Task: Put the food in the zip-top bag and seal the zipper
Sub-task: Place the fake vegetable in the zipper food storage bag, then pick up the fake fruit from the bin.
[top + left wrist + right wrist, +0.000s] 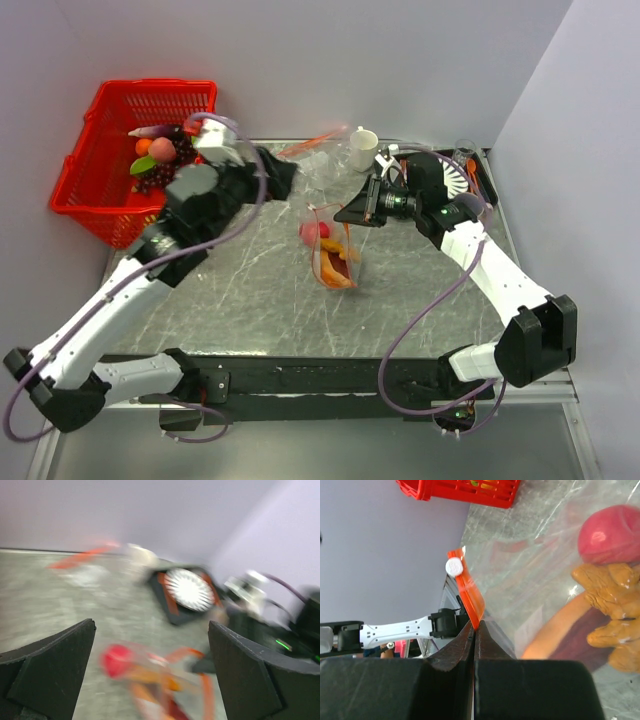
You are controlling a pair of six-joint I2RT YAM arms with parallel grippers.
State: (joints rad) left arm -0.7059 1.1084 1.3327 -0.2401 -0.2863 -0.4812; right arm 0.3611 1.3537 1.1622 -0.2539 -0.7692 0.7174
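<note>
**Right fingers pinch the zipper; left fingers spread wide**

The zip-top bag [330,262] lies near the middle of the surface [250,300], between the two arms, with its orange-red mouth edge on the side facing the right arm. The food shows through the clear plastic. A red round fruit [309,232] sits at the far-left end of the bag. In the right wrist view an orange-brown curved piece [611,600] lies just beside it, with a dark purple piece [580,641] partly covered underneath.

The right fingers [475,632] are pressed together on the zipper [471,592], gripping the strip at its edge. A small white slider [454,566] sits on the strip just past the fingertips.

The left fingers [286,180] are held above the surface just to the far left of the bag. They stand wide apart with nothing between them. The left wrist view is blurred, but the red fruit and the bag can be made out below the gap.

A red basket [100,190] holding more toy food stands at the far left corner. A white cup [363,150] stands at the far edge, and a black tray [478,178] sits at the far right.
</note>
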